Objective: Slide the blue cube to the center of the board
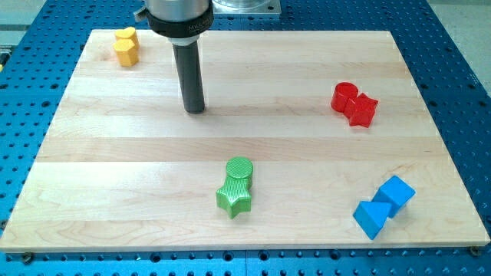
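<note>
you have no fingers here, only my tip [195, 110] well apart up-left of the blue cube [395, 193], which touches the blue triangular block [370, 218] and likely slides light, stiff and twist-prone, so push its lower-right face squarely.

The blue cube [396, 194] lies flat near the wooden board's [115, 176] bottom-right corner. It touches a blue triangular block [371, 218] at its lower left.
</note>
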### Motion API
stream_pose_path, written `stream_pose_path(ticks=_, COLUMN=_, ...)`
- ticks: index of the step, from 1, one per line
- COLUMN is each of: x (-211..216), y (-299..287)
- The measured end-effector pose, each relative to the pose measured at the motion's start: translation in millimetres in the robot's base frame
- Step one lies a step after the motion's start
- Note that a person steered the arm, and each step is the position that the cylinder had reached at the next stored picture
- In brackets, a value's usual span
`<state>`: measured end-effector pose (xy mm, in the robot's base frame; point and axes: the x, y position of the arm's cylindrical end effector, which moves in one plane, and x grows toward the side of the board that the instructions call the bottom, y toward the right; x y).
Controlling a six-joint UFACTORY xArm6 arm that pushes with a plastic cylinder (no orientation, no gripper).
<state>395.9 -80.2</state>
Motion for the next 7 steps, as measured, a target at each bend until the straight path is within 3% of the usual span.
stream_pose_path(ticks=2, x=0.8, y=0.1)
stream_pose_path(ticks=3, x=26.3, y=23.3)
stream_pose_path(ticks=5, x=75.9, y=119.9)
stream_pose_path(ticks=6, x=84.1, y=132.9)
stream_pose_path(ticks=7, x=95.7, y=198.4)
